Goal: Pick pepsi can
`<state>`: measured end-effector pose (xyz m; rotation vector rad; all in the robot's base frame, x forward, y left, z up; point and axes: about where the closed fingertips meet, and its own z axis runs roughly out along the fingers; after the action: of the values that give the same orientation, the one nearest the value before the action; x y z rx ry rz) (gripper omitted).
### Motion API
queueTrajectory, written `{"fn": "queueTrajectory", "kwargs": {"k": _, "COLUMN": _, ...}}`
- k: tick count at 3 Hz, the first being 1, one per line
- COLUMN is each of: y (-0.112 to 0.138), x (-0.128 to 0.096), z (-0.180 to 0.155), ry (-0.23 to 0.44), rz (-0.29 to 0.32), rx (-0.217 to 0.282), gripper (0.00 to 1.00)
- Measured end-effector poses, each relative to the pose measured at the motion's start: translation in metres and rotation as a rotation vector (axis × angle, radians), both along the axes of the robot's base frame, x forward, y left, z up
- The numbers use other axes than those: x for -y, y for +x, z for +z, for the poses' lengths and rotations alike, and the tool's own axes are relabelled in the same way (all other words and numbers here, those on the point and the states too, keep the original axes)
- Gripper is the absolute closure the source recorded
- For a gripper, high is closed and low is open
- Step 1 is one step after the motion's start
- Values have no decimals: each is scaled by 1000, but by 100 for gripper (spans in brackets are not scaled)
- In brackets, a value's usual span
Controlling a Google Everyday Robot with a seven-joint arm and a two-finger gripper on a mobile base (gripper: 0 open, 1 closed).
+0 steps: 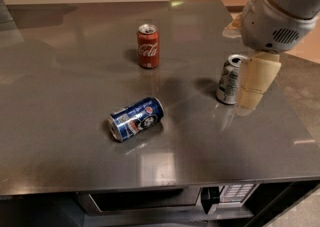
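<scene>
The pepsi can [136, 118] is blue with a round logo and lies on its side near the middle of the grey table [60, 96], its silver end toward the front left. My gripper [254, 87] hangs from the white arm at the right, above the table and just right of the silver-white can, well to the right of the pepsi can. It holds nothing that I can see.
A red Coca-Cola can [148, 46] stands upright toward the back middle. A silver-white can [229, 79] stands upright at the right, partly covered by my gripper. A microwave [150, 198] sits under the table's front edge.
</scene>
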<state>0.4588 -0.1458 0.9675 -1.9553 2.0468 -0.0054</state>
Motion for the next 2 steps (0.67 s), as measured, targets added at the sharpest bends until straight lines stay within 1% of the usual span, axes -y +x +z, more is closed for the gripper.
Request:
{"fn": "queueTrajectory", "kwargs": {"k": 1, "y": 6, "x": -41, "z": -9, "ry": -10, "rz": 122, "rx": -6, "gripper": 0}}
{"fn": "queueTrajectory", "kwargs": {"k": 2, "y": 3, "x": -77, "z": -23, "ry": -29, "rz": 233, "rx": -27, "gripper": 0}}
